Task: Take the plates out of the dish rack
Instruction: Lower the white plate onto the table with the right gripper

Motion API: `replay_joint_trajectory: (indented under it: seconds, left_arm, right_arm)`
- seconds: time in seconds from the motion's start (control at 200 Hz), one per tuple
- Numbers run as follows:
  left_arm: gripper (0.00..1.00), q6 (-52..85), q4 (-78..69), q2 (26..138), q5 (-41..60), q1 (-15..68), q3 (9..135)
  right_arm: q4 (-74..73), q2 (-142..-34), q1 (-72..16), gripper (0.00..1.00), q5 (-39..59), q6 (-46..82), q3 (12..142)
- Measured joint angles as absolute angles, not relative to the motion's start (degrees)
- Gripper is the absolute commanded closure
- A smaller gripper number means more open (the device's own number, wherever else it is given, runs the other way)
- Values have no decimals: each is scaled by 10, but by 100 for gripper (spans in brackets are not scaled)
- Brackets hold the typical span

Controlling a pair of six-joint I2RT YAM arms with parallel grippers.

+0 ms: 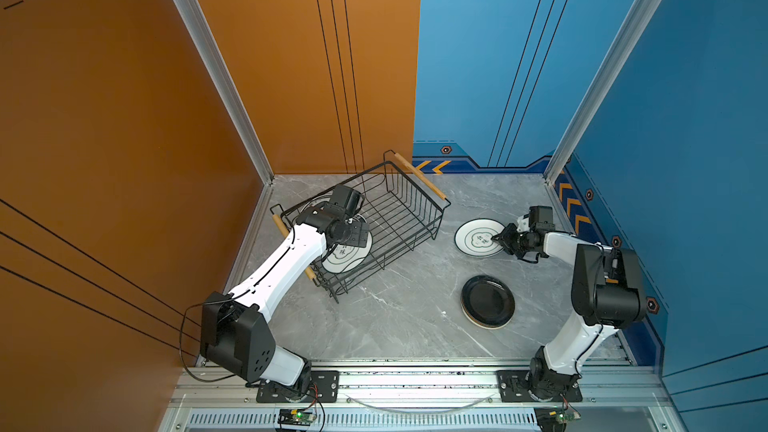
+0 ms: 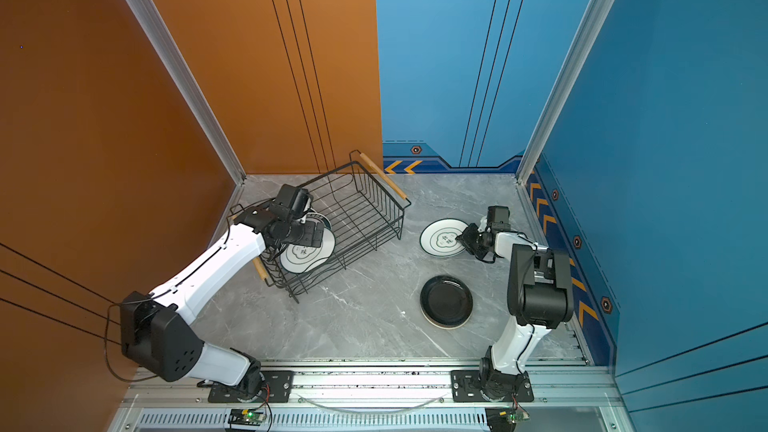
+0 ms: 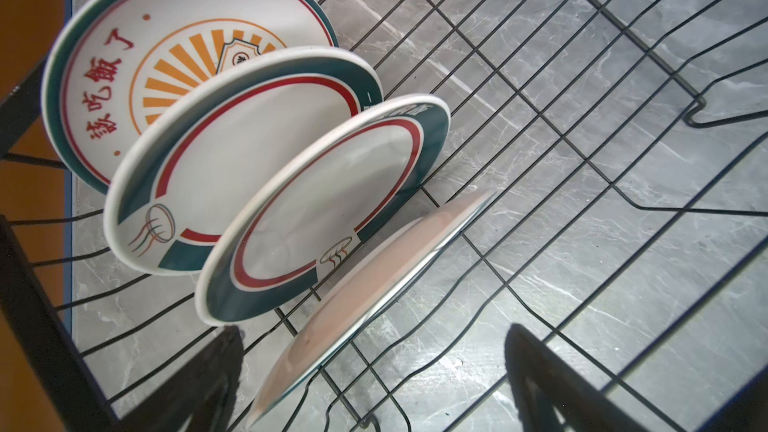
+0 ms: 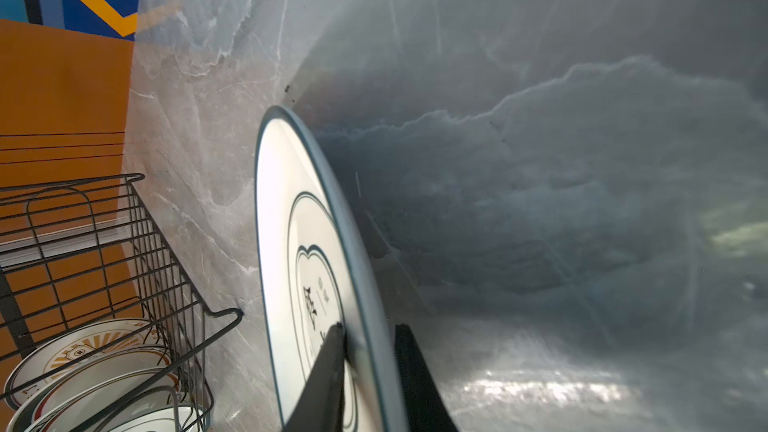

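Grey marble tabletop (image 1: 395, 326) is enclosed by an orange wall (image 1: 124, 118) and a blue wall (image 1: 685, 118). With the table read as a clock face in both top views, the dish rack (image 1: 415, 205) is found at ten o'clock. A white plate with a dark rim (image 1: 471, 245) is tilted up at two o'clock. A black plate (image 1: 487, 301) tops a short stack at four o'clock; how many lie beneath it cannot be counted. The unloading is judged partly done: those plates are out, while at least four are left in the rack.

The right gripper (image 1: 498, 238) is set at the three o'clock edge of the white plate. In the right wrist view its fingers (image 4: 328, 376) are seen on either side of the rim, but whether the rim is clamped or freed cannot be told. The left gripper (image 3: 374, 332) is held fully released inside the rack, with nothing grasped.

What is hidden under the left wrist in the top views is supplied by the left wrist view. A sunburst plate (image 3: 166, 56), a teal-and-red-rimmed plate (image 3: 249, 151), its twin (image 3: 324, 209) and a fourth plate (image 3: 374, 284) are stood on edge in a row. The fourth leans low, between the spread jaws. From above, only a cloud-marked plate (image 1: 345, 257) at the rack's near end is plainly shown. The stack at four o'clock is shown only from above.
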State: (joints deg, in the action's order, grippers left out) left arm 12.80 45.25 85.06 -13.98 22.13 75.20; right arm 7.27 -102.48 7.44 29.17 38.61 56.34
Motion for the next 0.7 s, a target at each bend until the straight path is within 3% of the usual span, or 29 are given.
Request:
replay_joint_trajectory:
  seconds: [0.335, 0.661, 0.696]
  left_arm:
    - [3, 113, 453, 880, -144, 219, 751]
    - [13, 102, 453, 922, -153, 215, 751]
    - [20, 101, 452, 924, -153, 214, 751]
  right_arm:
    - [67, -1046, 74, 66, 300, 385, 557]
    - [54, -1046, 74, 51, 314, 384, 556]
    - [53, -1046, 74, 48, 315, 384, 556]
